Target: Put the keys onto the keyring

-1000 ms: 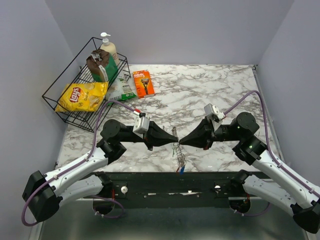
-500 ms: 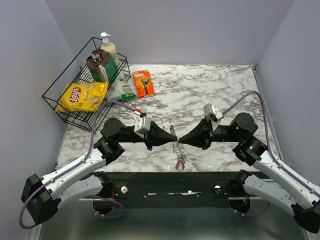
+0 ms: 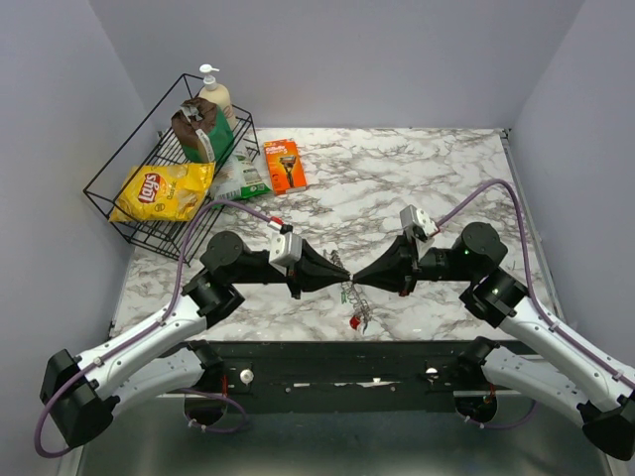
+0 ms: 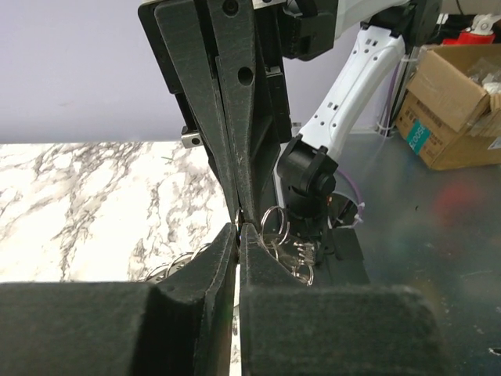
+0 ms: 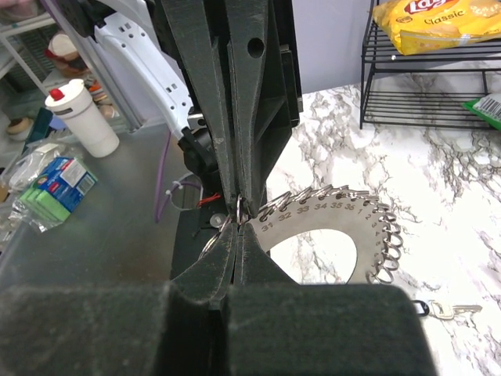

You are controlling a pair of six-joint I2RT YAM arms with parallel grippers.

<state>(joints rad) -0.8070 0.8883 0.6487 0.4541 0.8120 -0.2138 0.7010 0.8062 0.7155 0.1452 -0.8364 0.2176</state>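
Our left hand (image 3: 343, 277) and right hand (image 3: 357, 279) meet tip to tip, both pinched tight on the keyring (image 5: 307, 225), which hangs just below them.

I've got the keyring (image 5: 313, 218) held by its rim, centre, near edge: grey numbered plate toothed with small loops. A red-tagged key (image 3: 354, 322) sits at its near end; the slim silver key (image 5: 446, 311) lies flat just beside it.
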